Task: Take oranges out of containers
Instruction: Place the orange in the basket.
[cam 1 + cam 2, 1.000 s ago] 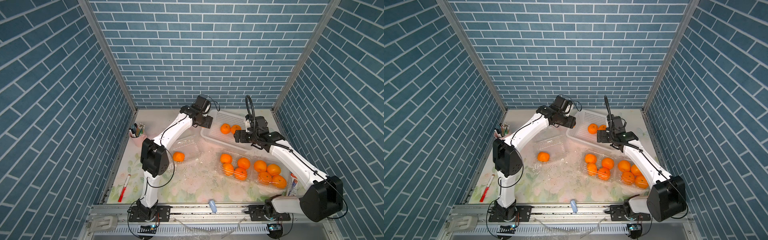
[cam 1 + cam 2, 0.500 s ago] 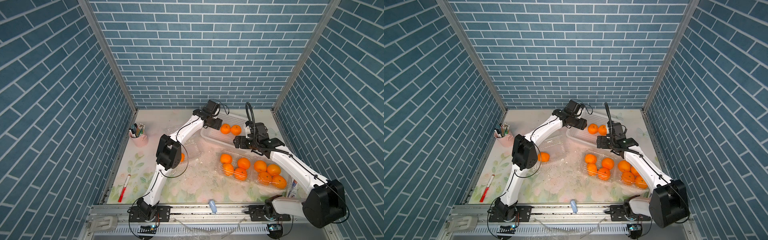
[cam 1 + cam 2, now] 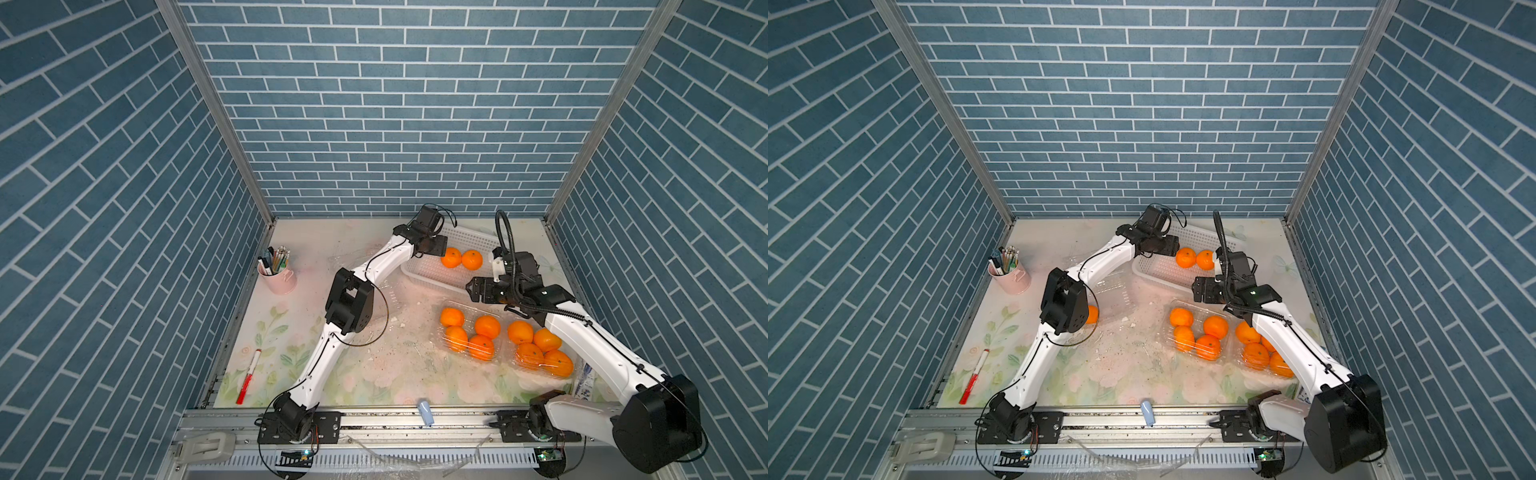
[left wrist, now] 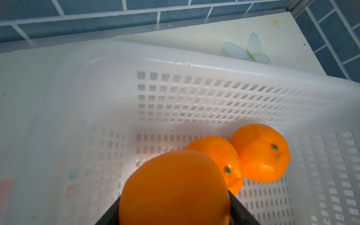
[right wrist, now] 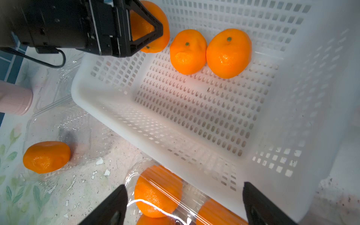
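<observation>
My left gripper (image 3: 437,247) (image 3: 1168,245) (image 4: 174,196) is shut on an orange (image 4: 175,185) (image 5: 150,25), held over the left end of the white basket (image 3: 432,283) (image 4: 194,62) (image 5: 136,128). Two oranges (image 3: 461,258) (image 5: 188,51) lie side by side in the basket. My right gripper (image 3: 473,291) (image 3: 1200,291) (image 5: 185,189) hangs open above the basket's near rim and a closed clear container (image 3: 469,336) (image 5: 161,187) of several oranges. A second closed container (image 3: 538,351) lies to its right. One orange (image 3: 1092,314) (image 5: 46,156) sits in an open container (image 3: 1113,291) at the left.
A pink cup of pens (image 3: 277,274) stands at the left wall. A red marker (image 3: 249,376) lies at the front left and a small blue cylinder (image 3: 424,412) on the front rail. White crumbs dot the floral mat (image 3: 395,374).
My left gripper has swung right from the table's back middle to over the basket's left end. My right gripper has drifted a little toward the front.
</observation>
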Controlling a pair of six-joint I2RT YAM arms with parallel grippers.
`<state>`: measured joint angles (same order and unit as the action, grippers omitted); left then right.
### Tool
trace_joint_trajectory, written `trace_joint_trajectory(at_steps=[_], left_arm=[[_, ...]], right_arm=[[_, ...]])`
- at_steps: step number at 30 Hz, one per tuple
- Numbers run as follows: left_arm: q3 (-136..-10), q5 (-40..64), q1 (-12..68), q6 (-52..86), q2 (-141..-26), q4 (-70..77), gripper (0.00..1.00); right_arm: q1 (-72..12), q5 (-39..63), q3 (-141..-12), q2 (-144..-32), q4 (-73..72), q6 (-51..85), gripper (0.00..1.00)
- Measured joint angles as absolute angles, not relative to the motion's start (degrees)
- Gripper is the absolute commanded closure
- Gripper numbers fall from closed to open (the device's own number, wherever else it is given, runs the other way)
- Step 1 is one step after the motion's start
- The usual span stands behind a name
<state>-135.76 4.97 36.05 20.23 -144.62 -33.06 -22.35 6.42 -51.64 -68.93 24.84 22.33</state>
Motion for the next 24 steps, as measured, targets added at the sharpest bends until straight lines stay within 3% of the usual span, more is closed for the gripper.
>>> trace_joint_trajectory(at_steps=[15,21,22,24], left_arm=[[-137.5,-0.4,35.7,27.3,-148.9,-32.3,0.19],[-137.7,-1.2,35.5,29.7,-149.6,-32.3,0.08],[-137.7,-1.3,35.5,30.1,-149.6,-32.3,0.01],[-137.7,-1.5,35.6,30.4,-149.6,-32.3,0.01]], right_arm=[[-22.3,9.3,-50.8,-66.8,25.5,22.7,0.06],[-22.3,10.0,-50.9,-64.9,28.2,22.7,0.02],[-22.3,10.0,-50.9,-64.6,28.7,22.7,0.02],[-22.3,10.2,-51.3,-64.2,29.5,22.7,0.02]])
